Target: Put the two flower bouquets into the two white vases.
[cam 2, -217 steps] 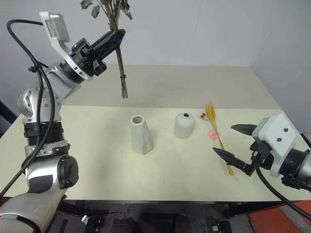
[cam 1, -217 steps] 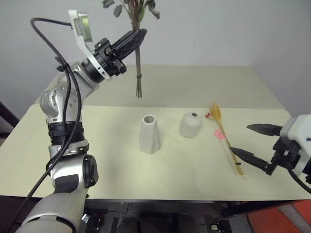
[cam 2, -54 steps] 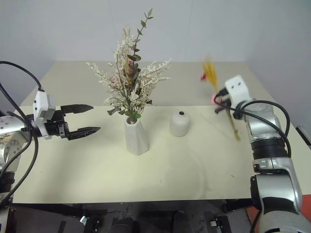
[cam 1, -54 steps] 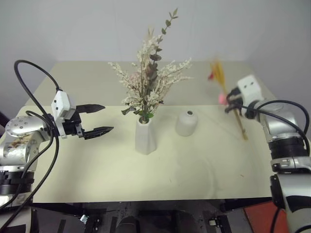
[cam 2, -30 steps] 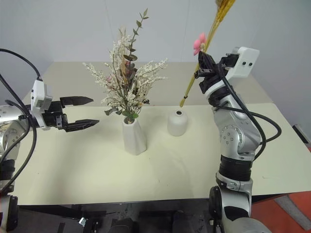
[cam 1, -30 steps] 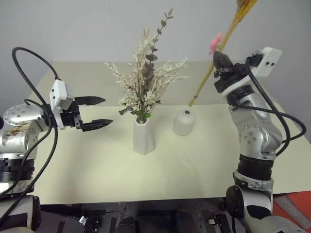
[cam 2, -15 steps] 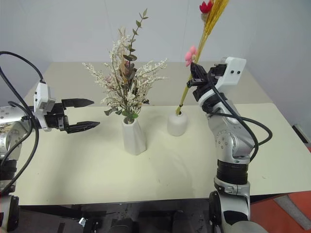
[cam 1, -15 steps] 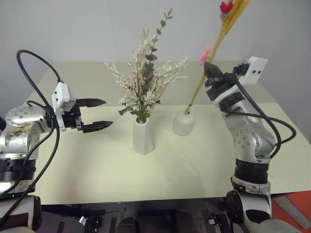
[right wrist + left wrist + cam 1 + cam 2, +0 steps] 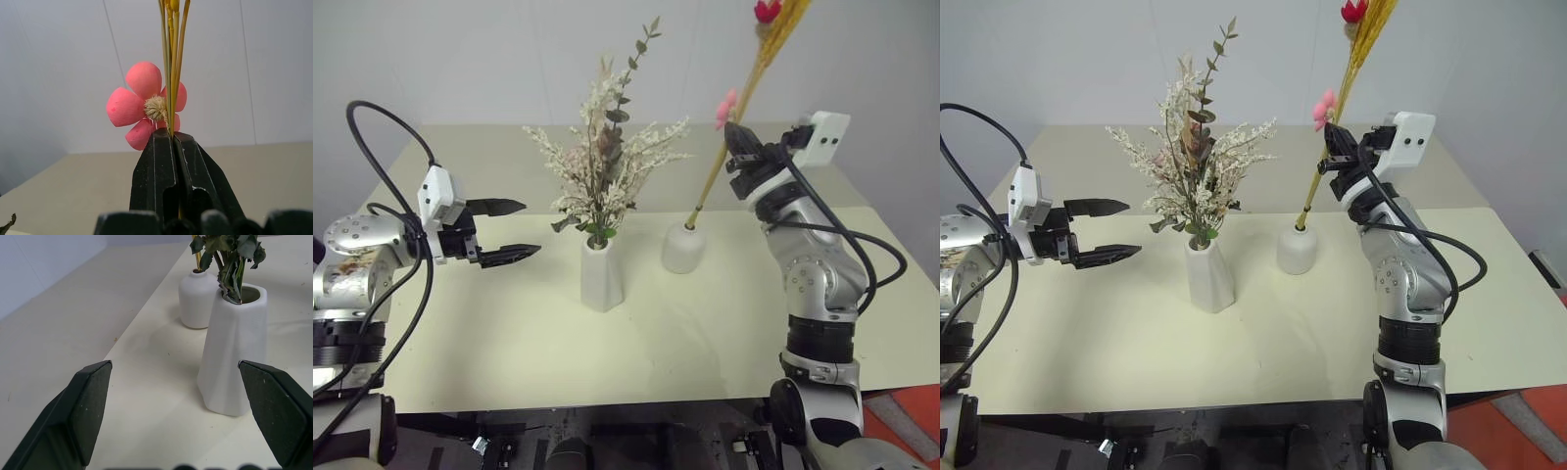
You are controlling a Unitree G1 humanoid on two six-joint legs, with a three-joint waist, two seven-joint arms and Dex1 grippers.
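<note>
In the head views we saw no real change within the last second: the thin yellow stalks [image 9: 736, 127], which had earlier hung with their lower ends just above the short vase [image 9: 684, 247], still had those ends inside its mouth, so we judged the second bouquet seated and the task nearly finished, with only the release left. The bushy bunch of flowers [image 9: 609, 166] already stood in the tall vase [image 9: 602, 273], at about nine o'clock of the short one and just beside it on the table [image 9: 636, 333]. The right gripper [image 9: 738, 147] was clamped on the stalks well above the vase, at about one o'clock of it, its forearm raised and angled upward. The left gripper [image 9: 505, 231] hovered near nine o'clock of the tall vase, fingers spread wide, pointing level toward it and holding nothing. In the left wrist view we saw its two fingers wide apart, framing the tall vase with the short one behind. In the right wrist view the black fingers [image 9: 164, 166] were pinched together on the stalks just below a pink bloom [image 9: 142, 105].
</note>
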